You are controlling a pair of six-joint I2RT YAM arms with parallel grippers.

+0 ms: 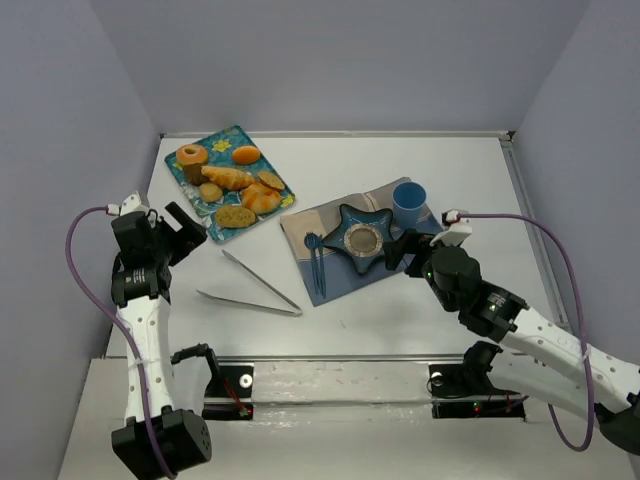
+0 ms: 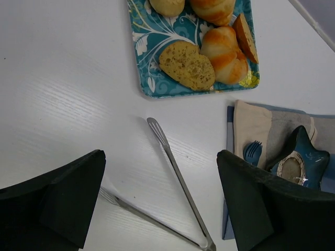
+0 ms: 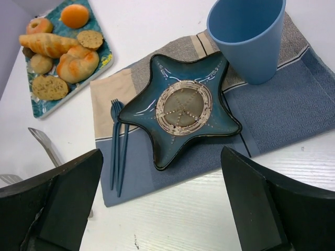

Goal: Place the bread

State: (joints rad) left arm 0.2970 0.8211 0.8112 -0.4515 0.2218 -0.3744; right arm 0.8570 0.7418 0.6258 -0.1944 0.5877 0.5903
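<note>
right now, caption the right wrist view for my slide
Open right gripper above a star-shaped plate, blue cup and fork on a placemat; bread tray at upper left

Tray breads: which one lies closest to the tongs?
The speckled flat oval bread, at the tray's corner nearest the tongs; the other breads sit farther from them.

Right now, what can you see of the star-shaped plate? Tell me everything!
The star plate is dark teal-blue and shiny, like glazed pottery, with five points. Its round middle is tan with pale dotted rings. It lies flat and empty on the cloth placemat. A blue cup stands by one point, a blue fork beside another.
</note>
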